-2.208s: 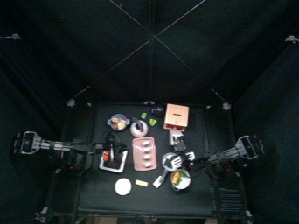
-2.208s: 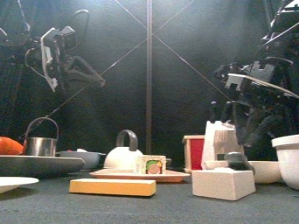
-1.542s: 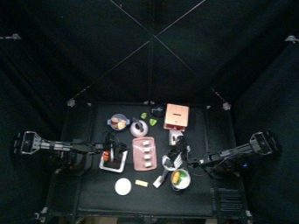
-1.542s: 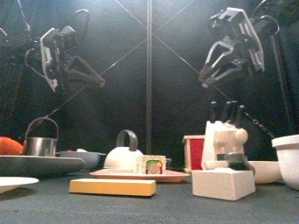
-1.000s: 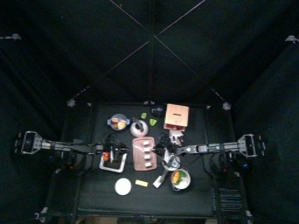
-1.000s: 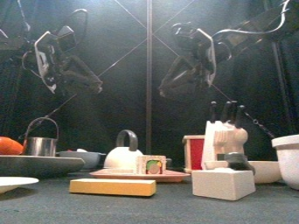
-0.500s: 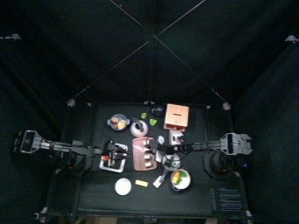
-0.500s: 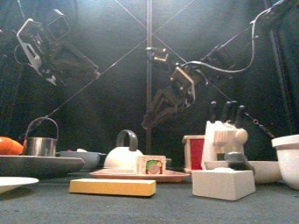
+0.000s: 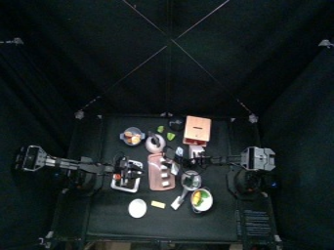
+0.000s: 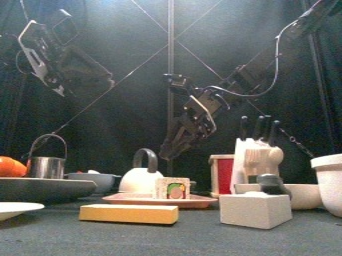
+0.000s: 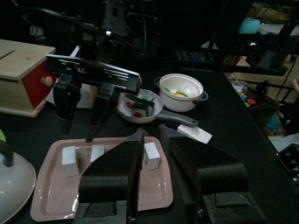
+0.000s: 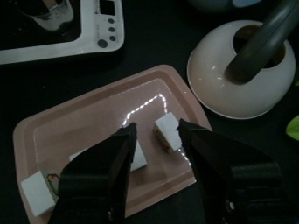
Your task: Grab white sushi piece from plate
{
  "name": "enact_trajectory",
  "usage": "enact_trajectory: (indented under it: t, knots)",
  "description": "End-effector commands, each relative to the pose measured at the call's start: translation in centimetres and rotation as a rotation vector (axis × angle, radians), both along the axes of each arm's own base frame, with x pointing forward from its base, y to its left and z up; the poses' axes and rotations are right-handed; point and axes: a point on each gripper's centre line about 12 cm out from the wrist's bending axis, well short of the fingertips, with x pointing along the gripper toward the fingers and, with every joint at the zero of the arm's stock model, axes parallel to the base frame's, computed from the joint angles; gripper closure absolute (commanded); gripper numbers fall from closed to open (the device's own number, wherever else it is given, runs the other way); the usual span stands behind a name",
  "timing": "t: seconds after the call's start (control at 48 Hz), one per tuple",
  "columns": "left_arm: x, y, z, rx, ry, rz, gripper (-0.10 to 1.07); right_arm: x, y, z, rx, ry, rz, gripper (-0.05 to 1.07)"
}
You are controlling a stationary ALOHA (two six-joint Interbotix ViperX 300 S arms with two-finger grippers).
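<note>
I see the right gripper (image 12: 160, 140) hanging over the pink plate (image 12: 70, 131) in the middle of the surface, jaws apart astride a white sushi piece (image 12: 170, 131) lying on it, while the left gripper (image 11: 152, 166) hovers near the same plate with jaws apart, empty.

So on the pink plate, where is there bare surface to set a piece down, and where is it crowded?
In the right wrist view, the pink plate is bare along the rim beside the white scale and at the corner near the white teapot. It is crowded mid-plate, where white sushi pieces sit under the right gripper.
</note>
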Motion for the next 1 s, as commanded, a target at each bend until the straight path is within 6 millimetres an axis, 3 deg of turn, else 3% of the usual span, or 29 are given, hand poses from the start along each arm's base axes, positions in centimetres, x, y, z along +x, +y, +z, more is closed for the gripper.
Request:
enact_trajectory:
  t: [0.0,0.354,0.979]
  knots:
    - [0.2,0.1,0.6,0.0,-0.023,0.002,0.32,0.8,-0.8,1.2,-0.014,-0.038,-0.019,0.21]
    - [0.1,0.1,0.4,0.0,-0.02,0.002,0.32,1.2,-2.0,-0.7,-0.002,-0.003,-0.053,0.21]
    - [0.0,0.2,0.2,-0.003,-0.014,0.009,0.32,1.8,-2.0,-1.7,0.012,0.015,-0.045,0.21]
